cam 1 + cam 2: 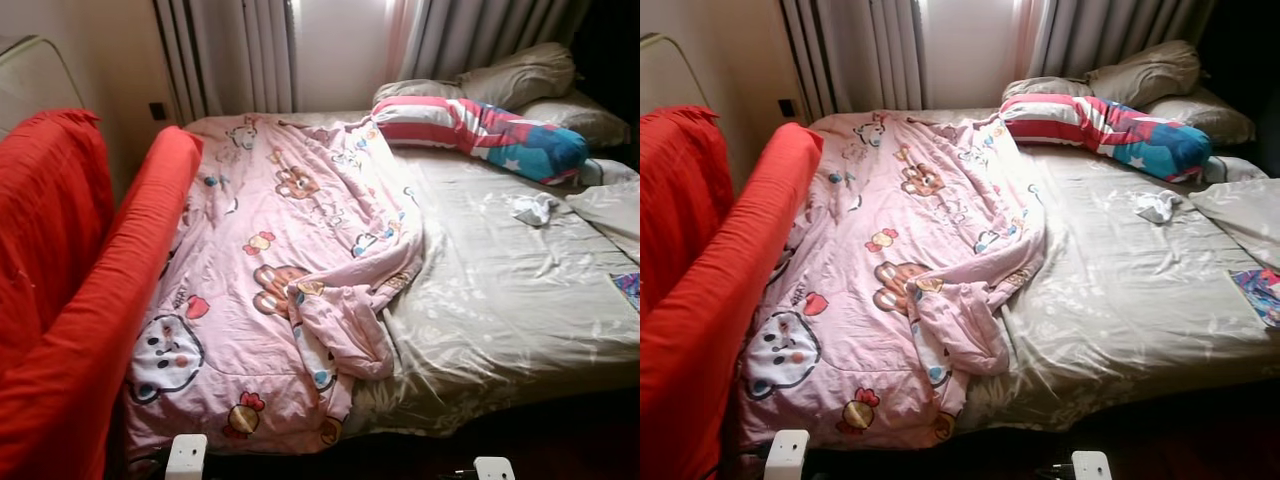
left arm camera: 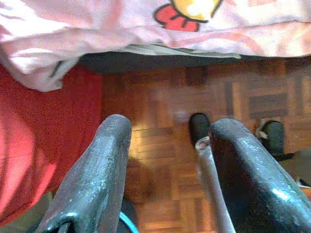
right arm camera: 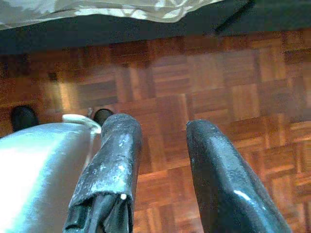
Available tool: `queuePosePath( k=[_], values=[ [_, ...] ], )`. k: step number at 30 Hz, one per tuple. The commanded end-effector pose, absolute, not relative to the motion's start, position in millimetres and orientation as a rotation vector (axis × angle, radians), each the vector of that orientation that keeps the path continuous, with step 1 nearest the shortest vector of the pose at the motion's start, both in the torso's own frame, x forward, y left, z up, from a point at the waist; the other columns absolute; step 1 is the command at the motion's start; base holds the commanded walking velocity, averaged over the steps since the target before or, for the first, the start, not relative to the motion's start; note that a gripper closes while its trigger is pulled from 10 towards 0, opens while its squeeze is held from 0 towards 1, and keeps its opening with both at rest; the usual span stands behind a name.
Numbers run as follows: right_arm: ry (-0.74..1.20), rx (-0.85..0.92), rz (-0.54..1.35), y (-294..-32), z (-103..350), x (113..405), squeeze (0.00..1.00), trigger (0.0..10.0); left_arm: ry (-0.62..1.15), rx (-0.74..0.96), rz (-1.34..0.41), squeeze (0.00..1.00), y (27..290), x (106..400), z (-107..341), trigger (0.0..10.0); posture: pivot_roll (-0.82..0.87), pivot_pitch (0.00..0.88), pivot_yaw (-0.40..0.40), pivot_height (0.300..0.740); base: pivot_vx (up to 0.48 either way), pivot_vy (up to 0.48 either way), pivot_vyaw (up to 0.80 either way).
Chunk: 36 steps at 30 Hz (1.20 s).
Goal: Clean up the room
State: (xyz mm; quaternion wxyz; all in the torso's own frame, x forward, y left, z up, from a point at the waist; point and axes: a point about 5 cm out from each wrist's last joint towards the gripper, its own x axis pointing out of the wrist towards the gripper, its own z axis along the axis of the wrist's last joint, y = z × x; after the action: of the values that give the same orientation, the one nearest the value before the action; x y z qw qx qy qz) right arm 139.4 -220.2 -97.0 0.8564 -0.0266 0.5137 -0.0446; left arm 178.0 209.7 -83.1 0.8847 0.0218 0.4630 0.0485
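Centre of the head views: a bed with a beige sheet [image 1: 500, 290], unmade; a pink cartoon-print quilt [image 1: 270, 260] covers the left half of the mattress, its right edge bunched into a rumpled fold at mid-frame and its near edge hanging over the foot of the bed. Upper right: a red-white-striped and blue star-print bolster [image 1: 480, 130] lies across the bed, touching two beige pillows [image 1: 520, 75] stacked behind it against the grey curtains [image 1: 240, 50]; just below the bolster's blue end, a small crumpled white cloth [image 1: 535, 208] sits on the sheet; at the far right edge a colourful printed item [image 1: 1260, 292] lies partly cut off, can't tell what it is. Left side of frame: a red fabric-covered piece of furniture [image 1: 90, 300] runs alongside the bed, touching the quilt's left edge.

Both arms hang low at the foot of the bed. Left gripper [image 2: 167, 160]: fingers spread apart, nothing between them, over the wood parquet floor [image 2: 160, 102], with quilt hem and red fabric beyond. Right gripper [image 3: 163, 160]: fingers likewise apart and empty, above the same parquet, beige sheet edge beyond.
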Motion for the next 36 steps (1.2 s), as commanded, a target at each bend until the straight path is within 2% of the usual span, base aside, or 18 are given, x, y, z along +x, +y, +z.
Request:
queuePosePath(
  k=[1,5,10,17,28,36],
  values=[
    [1.074,-0.077,-0.08,-221.8,-96.0,140.7,0.0,10.0,0.964,0.037,0.117,0.0,210.4,178.7,-82.8,10.0,-0.09,0.0,-0.058,0.74,0.0,0.0,0.0],
    [1.063,-0.104,-0.092,-221.6,-95.7,141.6,0.0,10.0,0.973,0.037,0.109,0.0,212.0,178.1,-82.9,10.0,-0.09,0.0,-0.044,0.74,0.0,0.0,0.0],
    [1.056,-0.101,-0.101,-219.1,-96.1,141.5,0.0,10.0,0.974,0.045,0.1,0.0,215.0,177.9,-82.4,10.0,-0.1,0.0,-0.033,0.74,0.0,0.0,0.72],
    [1.054,-0.057,-0.117,-216.9,-96.9,140.4,0.0,10.0,0.978,0.067,0.078,0.0,216.2,178.1,-82.0,10.0,-0.1,0.0,-0.026,0.74,0.277,0.0,0.08],
    [1.06,-0.099,-0.076,-217.3,-96.5,141.5,0.0,10.0,0.976,0.063,0.086,0.0,215.8,178.1,-82.1,10.0,-0.1,0.0,-0.032,0.74,0.287,0.0,0.0],
    [1.044,-0.078,-0.099,-217.6,-96.0,142.1,0.0,10.0,0.97,0.058,0.084,0.0,215.3,178.7,-81.8,10.0,-0.1,0.0,-0.03,0.74,0.206,0.0,0.44]
  ],
)
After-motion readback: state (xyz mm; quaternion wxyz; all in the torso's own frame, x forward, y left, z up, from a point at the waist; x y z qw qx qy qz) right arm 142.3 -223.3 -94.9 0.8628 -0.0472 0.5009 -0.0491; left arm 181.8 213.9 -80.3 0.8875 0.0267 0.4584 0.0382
